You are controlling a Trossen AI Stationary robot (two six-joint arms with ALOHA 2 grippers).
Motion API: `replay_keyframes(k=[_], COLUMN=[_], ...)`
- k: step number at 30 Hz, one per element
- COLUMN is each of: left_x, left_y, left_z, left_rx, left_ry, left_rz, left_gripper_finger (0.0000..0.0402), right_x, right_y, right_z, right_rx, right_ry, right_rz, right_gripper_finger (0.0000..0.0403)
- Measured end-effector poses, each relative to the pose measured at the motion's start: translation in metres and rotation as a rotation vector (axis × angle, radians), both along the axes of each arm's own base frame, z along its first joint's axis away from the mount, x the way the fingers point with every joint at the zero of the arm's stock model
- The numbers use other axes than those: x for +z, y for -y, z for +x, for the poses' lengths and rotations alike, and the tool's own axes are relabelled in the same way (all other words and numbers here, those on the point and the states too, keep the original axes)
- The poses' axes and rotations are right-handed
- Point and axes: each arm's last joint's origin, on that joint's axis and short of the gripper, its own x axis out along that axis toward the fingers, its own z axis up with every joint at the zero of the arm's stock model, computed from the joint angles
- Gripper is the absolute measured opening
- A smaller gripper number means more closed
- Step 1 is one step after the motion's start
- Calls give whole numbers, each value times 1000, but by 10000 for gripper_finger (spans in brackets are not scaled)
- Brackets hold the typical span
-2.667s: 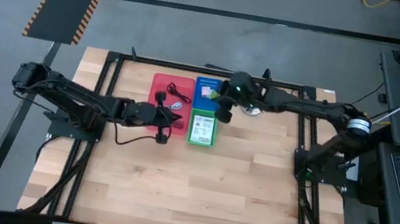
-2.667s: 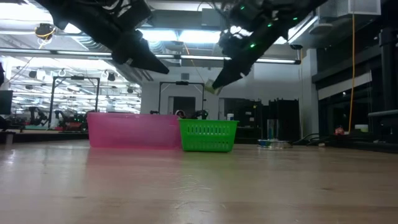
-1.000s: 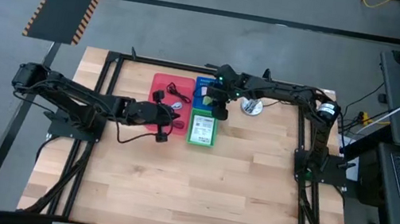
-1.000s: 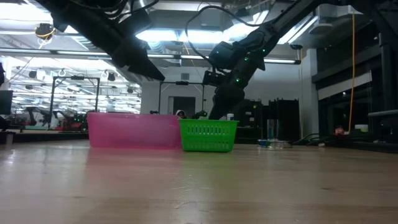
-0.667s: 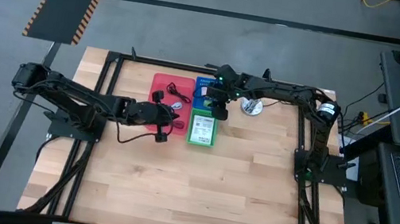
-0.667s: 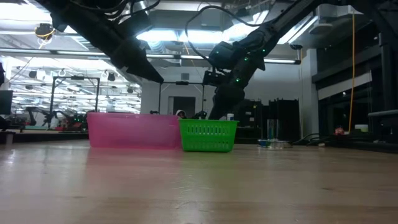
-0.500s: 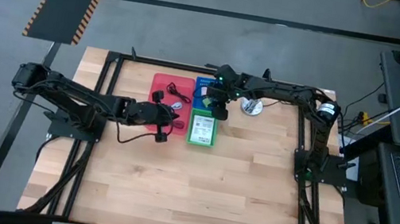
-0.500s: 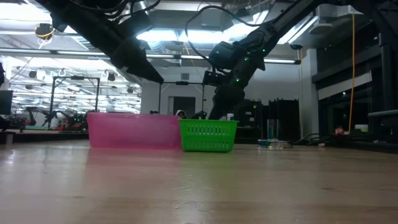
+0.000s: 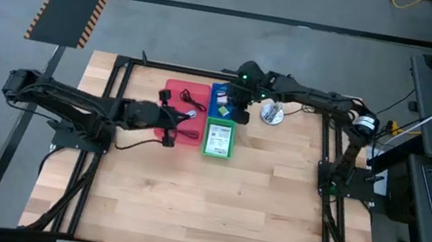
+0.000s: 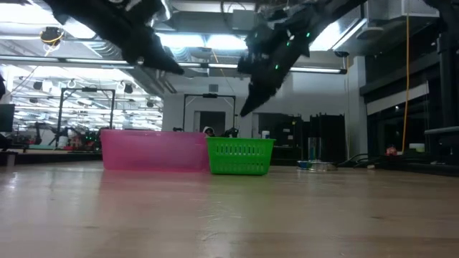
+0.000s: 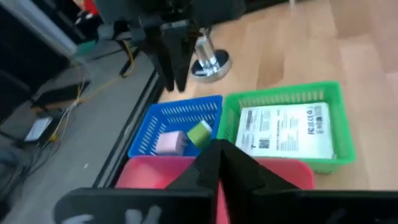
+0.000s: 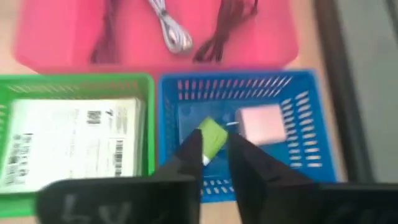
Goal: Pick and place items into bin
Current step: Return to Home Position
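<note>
My right gripper [image 9: 240, 107] hangs above the blue basket [image 12: 249, 84], fingers a little apart and empty [image 12: 214, 158]. Below them a green block [image 12: 211, 137] and a pink block [image 12: 261, 124] lie on the basket's floor. My left gripper [image 9: 179, 124] is shut and empty [image 11: 216, 152], held above the pink bin [image 9: 170, 89]. Dark, white and dark red cables [image 12: 168, 25] lie in that bin. A white card with black marks [image 12: 74, 140] lies in the green basket [image 9: 218, 139].
The three containers stand side by side at the table's far middle; the pink bin [image 10: 154, 150] and the green basket [image 10: 240, 156] show in the low view. A round silver disc [image 9: 270, 113] stands just right of the blue basket. Bare wood lies toward the near edge.
My right gripper has risen out of the blue basket and now hangs well above it; the green block stays on the basket's floor. My left gripper has gone up a little and toward the table's left edge, still shut.
</note>
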Motion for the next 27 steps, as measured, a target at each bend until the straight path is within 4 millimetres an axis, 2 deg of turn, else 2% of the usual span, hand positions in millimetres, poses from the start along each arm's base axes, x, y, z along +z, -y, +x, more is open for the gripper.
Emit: replay_keyframes(k=[4,8,11,13,18,24,27], left_x=[17,26,17,6,-22,-41,-46], left_y=[-3,-6,-9,-10,-10,-10,-13], left_z=[-17,-35,-49,-57,-72,-88,-96], left_rx=[-4,-39,-75,-96,-162,-245,-222], left_ry=[38,92,123,158,238,386,419], left_rz=[28,6,-24,-62,-125,-131,-128], left_gripper_finger=[3,3,3,3,3,3,3], right_x=[28,52,60,54,11,8,11], right_y=[-11,-27,-42,-55,-87,-106,-113], right_z=[-8,-16,-20,-22,-35,-71,-87], right_rx=[26,52,89,129,192,160,163], right_ry=[59,100,112,142,283,525,615], right_rz=[-36,-54,-51,-27,-39,-52,-55], right_gripper_finger=[7,10,2,2,1,1,2])
